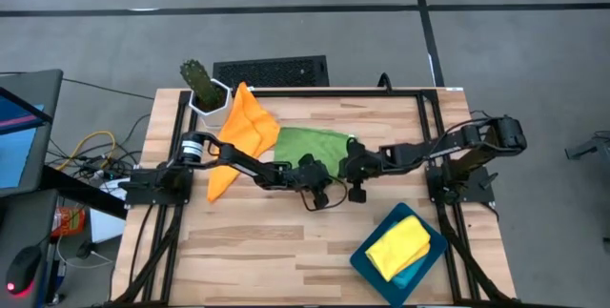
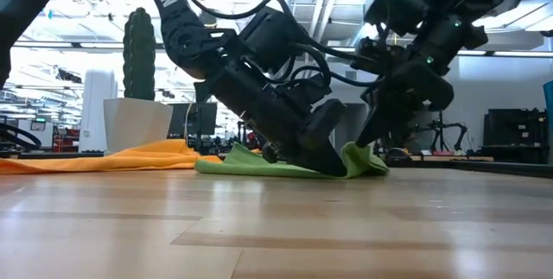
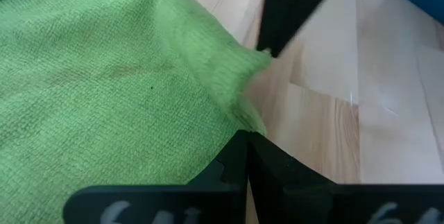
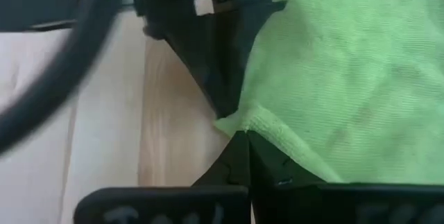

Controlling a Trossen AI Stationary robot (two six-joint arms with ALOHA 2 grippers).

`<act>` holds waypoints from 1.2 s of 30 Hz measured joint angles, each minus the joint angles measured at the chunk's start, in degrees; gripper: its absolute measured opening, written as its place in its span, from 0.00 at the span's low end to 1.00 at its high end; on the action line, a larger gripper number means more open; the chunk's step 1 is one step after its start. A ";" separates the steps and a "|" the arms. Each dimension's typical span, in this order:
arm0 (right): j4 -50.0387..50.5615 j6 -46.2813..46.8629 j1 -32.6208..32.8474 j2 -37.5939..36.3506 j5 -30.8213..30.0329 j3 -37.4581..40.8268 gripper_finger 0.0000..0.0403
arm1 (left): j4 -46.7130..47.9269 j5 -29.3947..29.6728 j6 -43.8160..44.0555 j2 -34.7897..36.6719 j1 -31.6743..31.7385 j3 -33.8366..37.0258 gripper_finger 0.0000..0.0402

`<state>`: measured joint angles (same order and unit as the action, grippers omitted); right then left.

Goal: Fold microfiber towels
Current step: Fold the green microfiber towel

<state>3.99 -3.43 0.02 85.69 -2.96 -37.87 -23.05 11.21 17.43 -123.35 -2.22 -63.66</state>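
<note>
On the bench [image 1: 286,251], the orange towel [image 1: 243,132] lies behind the left hand [image 1: 307,170], which pinches the green towel's [image 1: 310,144] near edge; its arm reads "SSEN". Just beside it, the right hand [image 1: 355,168] is clenched on the same edge. The yellow towel [image 1: 398,246] sits in the tray [image 1: 434,251] nearer than the right hand.

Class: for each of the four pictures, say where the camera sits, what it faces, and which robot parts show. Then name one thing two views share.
High: above, facing down on the table; both arms.
Low: table height, level across; both grippers on the green towel.
Left wrist: on left arm; left gripper shut on green towel.
Right wrist: on right arm; right gripper shut on its corner.
Shared: both wrist views show the green towel.
</note>
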 joint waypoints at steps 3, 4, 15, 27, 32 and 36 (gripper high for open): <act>-0.42 -0.43 -0.65 0.00 0.16 0.00 0.04 | 1.62 -0.69 -2.14 1.74 -0.10 0.21 0.00; -1.02 -1.07 -0.82 0.02 0.54 0.00 0.05 | 2.20 -0.74 -2.95 2.34 -0.12 0.25 0.00; -5.72 -2.63 -0.88 0.02 1.76 -0.02 0.04 | 16.43 3.04 -7.32 14.32 -0.21 0.07 0.00; -8.81 -2.83 -0.86 0.02 3.89 -0.07 0.04 | 15.53 7.71 0.25 16.24 -2.02 10.03 0.00; -10.81 -3.09 -0.86 2.93 6.12 -0.19 0.04 | 13.38 7.75 2.53 16.24 -1.90 13.41 0.00; -10.75 -3.26 -0.25 7.54 7.62 -2.03 0.04 | 11.54 7.47 3.48 16.26 -2.01 14.17 0.00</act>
<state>-6.76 -6.69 -0.23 93.23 4.66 -39.89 -11.51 18.69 20.91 -107.09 -4.23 -49.49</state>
